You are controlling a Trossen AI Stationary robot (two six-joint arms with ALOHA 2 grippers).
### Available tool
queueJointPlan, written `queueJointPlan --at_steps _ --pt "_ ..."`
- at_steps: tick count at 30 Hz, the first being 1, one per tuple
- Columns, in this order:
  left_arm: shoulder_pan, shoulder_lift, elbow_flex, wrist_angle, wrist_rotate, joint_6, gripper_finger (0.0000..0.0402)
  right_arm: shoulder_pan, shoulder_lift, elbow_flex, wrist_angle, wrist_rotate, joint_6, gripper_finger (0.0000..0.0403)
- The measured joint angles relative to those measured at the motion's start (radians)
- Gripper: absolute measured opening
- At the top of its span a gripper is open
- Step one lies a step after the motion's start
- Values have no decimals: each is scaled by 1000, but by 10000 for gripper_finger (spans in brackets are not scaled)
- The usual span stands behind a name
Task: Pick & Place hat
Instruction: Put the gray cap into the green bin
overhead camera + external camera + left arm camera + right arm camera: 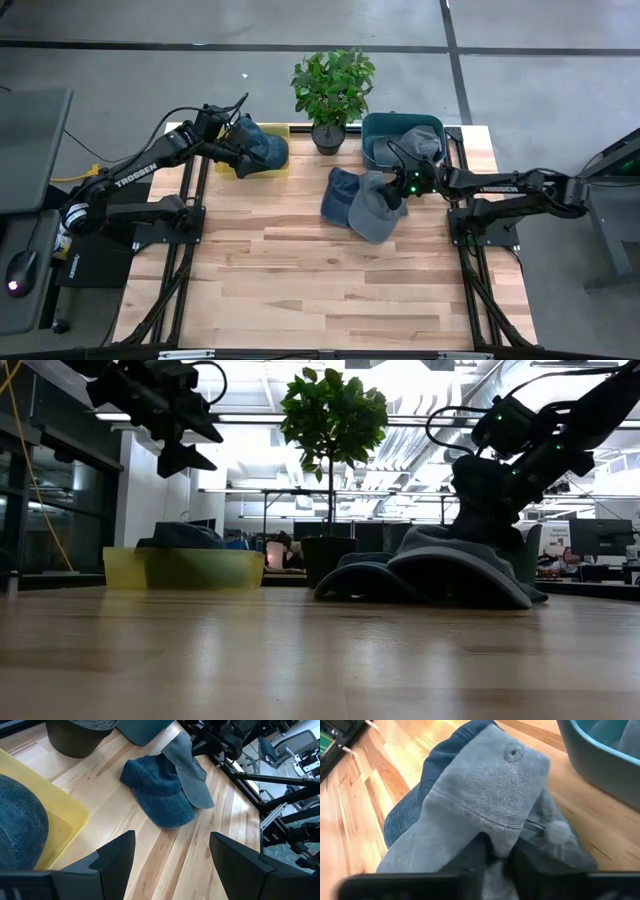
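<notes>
Grey hat fills the right wrist view, its crown fabric pinched between the closed fingers of the right gripper at center right of the high view, beside a blue hat. Left gripper, fingers apart, hovers over the yellow bin at upper left, which holds 1 hat. Grasp looks made; lifting clear comes next.

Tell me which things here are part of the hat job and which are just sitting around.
Part of the job:
- grey hat, pinched by the right gripper
- blue hat on the table
- blue hat in the yellow bin
- yellow bin
- teal bin
- left gripper, open above the yellow bin

Just sitting around:
- potted plant
</notes>
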Motion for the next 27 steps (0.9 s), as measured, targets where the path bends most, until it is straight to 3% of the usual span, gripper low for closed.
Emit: queueJointPlan --at_steps 3,14,27 --pt "0 0 0 0 -1 0 254 0 0 0 0 -2 17 12" --pt "0 0 0 -3 -1 0 254 56 -71 34 -39 72 104 4" --pt "0 0 0 -4 23 -3 254 219 -233 255 -438 288 131 1"
